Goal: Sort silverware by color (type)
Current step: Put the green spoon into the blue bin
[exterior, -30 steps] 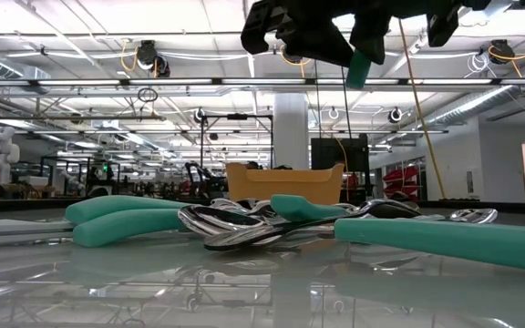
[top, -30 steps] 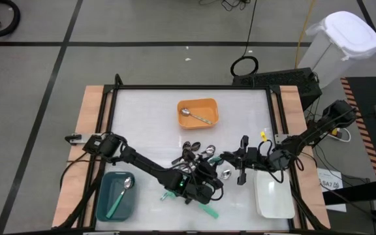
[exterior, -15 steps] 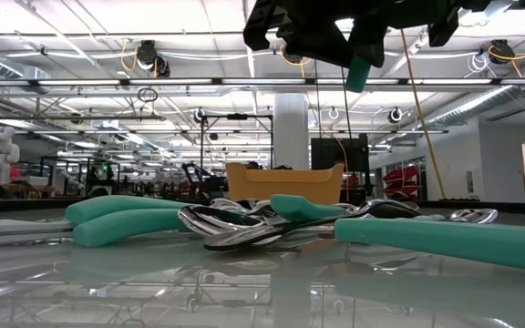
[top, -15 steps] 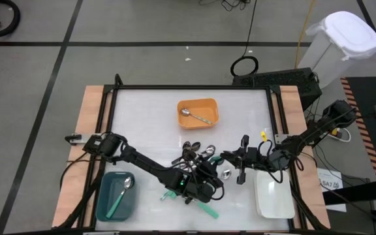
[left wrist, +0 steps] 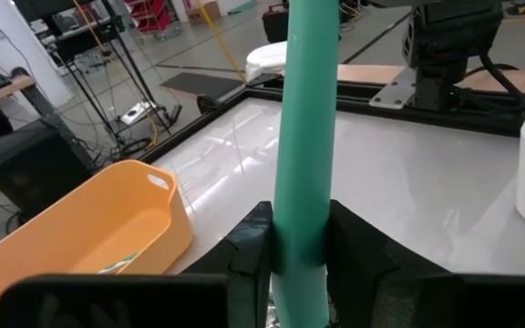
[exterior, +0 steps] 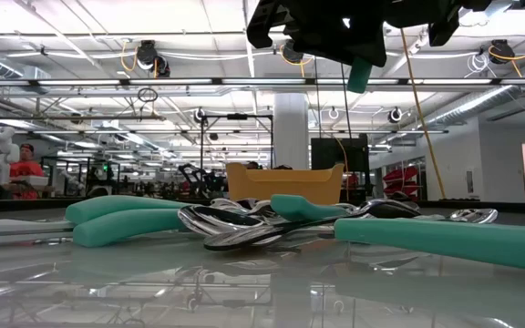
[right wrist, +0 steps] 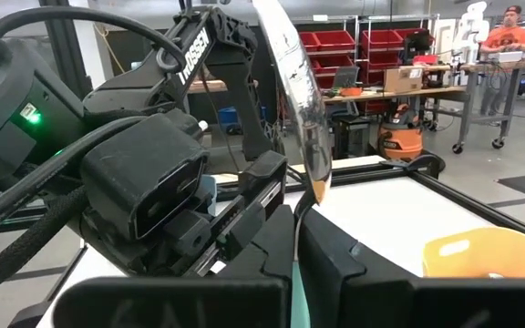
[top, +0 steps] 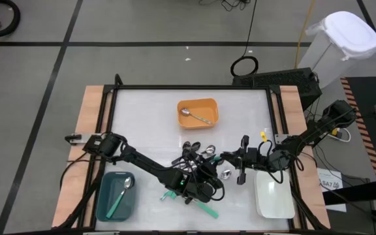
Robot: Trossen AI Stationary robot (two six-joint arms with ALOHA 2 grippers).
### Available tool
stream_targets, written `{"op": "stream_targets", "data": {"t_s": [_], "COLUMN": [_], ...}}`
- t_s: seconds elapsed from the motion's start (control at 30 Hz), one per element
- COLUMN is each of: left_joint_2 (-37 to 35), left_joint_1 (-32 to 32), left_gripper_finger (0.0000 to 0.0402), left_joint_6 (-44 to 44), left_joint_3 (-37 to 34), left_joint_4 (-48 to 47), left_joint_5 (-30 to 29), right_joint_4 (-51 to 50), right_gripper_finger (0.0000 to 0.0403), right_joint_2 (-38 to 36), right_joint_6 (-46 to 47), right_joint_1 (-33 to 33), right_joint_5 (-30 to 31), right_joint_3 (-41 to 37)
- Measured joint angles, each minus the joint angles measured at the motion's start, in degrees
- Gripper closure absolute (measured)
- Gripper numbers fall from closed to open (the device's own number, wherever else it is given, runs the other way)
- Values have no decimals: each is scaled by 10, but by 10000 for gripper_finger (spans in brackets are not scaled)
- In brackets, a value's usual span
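Spoons [top: 198, 155], a mixed heap of teal-handled, shiny silver and black ones, sit mid-worktop [top: 142, 117] between both arms, with the left tool [left wrist: 301, 241] clamped on a teal-green-handled spoon [left wrist: 304, 137] just beside the heap and the right tool [right wrist: 296, 239] pinched shut on the shiny silver metal end of the same spoon.

The table top [top: 149, 111] is glossy white, mirroring the ceiling lights, edged at three and nine o'clock by matt pale wood boards [top: 90, 117]. The piled spoons [exterior: 244, 223] have polished shiny metal bowls; their teal handles [left wrist: 303, 137] look smooth matt plastic. The orange tray [top: 198, 104] is smooth plastic.
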Motion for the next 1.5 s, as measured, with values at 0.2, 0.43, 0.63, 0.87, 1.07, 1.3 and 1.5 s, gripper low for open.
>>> {"op": "stream_targets", "data": {"t_s": [0.2, 0.43, 0.63, 0.87, 1.07, 1.3, 1.5], "left_joint_2": [0, 0, -5, -20, -38, -78, -124], "left_joint_1": [-4, -24, -41, -47, -53, -66, -107], "left_gripper_finger": [326, 328, 343, 352, 352, 352, 352], "left_joint_6": [2, -14, -61, -122, -183, -272, -436], "left_joint_3": [0, 0, 0, 0, 0, 0, 0], "left_joint_4": [-4, -30, -65, -128, -202, -306, -456], "left_joint_5": [0, -7, -11, -11, -2, 24, 77], "right_joint_4": [-3, -17, -30, -34, -37, -50, -74], "right_gripper_finger": [393, 340, 286, 245, 230, 218, 215], "right_joint_2": [0, 0, 0, -3, -4, -6, -17], "right_joint_6": [0, 0, 1, -1, -7, -12, -14], "right_joint_1": [0, 0, 0, 0, 0, 0, 0], "right_joint_5": [0, -3, 1, 2, 2, 1, 1], "right_joint_3": [0, 0, 0, 0, 0, 0, 0]}}
